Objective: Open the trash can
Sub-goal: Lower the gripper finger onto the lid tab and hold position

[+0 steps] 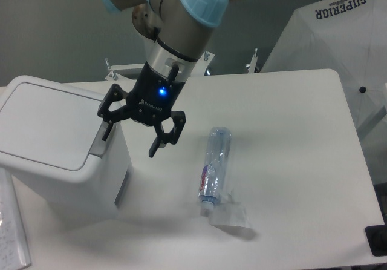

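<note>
The trash can (57,140) is a large white boxy bin at the left of the table, its flat lid (51,121) shut. A grey push latch (98,145) sits at the lid's right edge. My gripper (130,141) hangs just right of the bin, above the table, with its black fingers spread open and nothing between them. The left fingertip (106,135) is right next to the latch; I cannot tell whether it touches. The right fingertip (153,151) is over bare table.
A clear plastic bottle (214,169) lies on its side on the white table (290,161) right of the gripper, with a scrap of clear plastic (230,215) at its cap. A paper sheet (12,227) lies at the front left. A white umbrella-like cloth (344,34) stands at the back right.
</note>
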